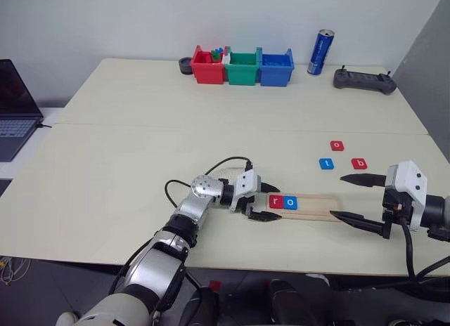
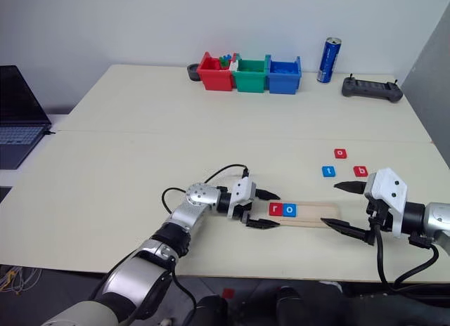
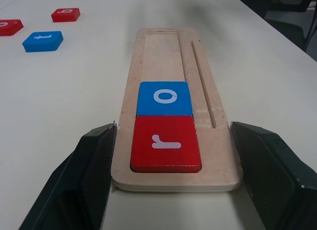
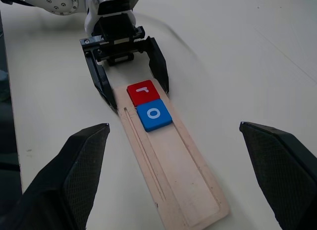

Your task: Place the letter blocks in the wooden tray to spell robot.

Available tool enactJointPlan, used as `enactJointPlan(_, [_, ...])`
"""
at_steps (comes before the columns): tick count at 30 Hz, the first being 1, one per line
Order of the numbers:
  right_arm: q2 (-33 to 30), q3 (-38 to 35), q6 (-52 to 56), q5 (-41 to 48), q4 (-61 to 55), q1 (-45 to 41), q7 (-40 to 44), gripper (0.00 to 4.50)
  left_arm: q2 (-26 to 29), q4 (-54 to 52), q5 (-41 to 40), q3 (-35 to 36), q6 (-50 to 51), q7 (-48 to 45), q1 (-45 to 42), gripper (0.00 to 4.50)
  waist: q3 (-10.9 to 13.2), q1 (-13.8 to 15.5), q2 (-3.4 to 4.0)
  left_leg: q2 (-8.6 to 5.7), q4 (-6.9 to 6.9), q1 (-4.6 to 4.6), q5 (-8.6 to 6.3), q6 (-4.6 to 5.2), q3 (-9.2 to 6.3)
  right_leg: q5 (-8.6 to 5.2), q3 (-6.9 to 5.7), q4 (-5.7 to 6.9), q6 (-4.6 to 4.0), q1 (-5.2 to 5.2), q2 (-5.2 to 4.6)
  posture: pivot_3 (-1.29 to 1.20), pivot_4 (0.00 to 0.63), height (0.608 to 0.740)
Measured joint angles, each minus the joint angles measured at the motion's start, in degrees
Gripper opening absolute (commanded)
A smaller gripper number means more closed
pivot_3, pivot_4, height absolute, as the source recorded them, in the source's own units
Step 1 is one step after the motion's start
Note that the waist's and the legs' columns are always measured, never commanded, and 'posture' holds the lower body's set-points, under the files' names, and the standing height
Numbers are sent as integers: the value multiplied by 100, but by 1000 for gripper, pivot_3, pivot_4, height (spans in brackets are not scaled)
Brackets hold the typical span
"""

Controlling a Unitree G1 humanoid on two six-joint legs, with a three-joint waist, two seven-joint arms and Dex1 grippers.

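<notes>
Pale wood is what your left gripper (image 1: 261, 203) is closed around: its two black fingers (image 3: 89, 165) flank the near end of the wooden tray (image 1: 320, 205), one on each long edge. In the left wrist view you see one finger pressed against the tray's side at the corner and the other just off the opposite edge, so call it a clasp on the tray's end rather than on any tile. That is not as narrow as these fingers get; the tray's width fills the gap.

You have two tiles seated in the groove at that gripped end. The red r block (image 1: 275, 201) sits first, and the blue o block (image 1: 290, 202) touches it on the far side. The rest of the groove is bare wood.

Your right gripper (image 1: 355, 197) hangs at the tray's other end with its fingers (image 4: 84, 160) spread wide, holding nothing and touching nothing. One fingertip hovers near the tray's end; the other points toward the loose tiles.

Those three lie flat on the table beyond the tray, apart from each other: the red o block (image 1: 337, 145) farthest back, the blue t block (image 1: 326, 164) and the red b block (image 1: 359, 163) nearer, side by side.
</notes>
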Motion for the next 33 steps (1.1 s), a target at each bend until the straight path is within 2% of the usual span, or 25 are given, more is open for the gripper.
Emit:
enactJointPlan(15, [218,288,-1,-64,136,-343,-84,4500,-166,-10,23,61,-199,364,118,3350,-1,27,2,-3,4,1,0,0,0,0,0,3,0,1,-4,0,150,740])
enactJointPlan(33, [237,352,33,-59,193,-584,-128,4500,-245,-11,3,60,21,61,-58,3350,-1,23,2,-3,6,0,0,0,-1,0,-1,6,0,1,-3,0,150,740])
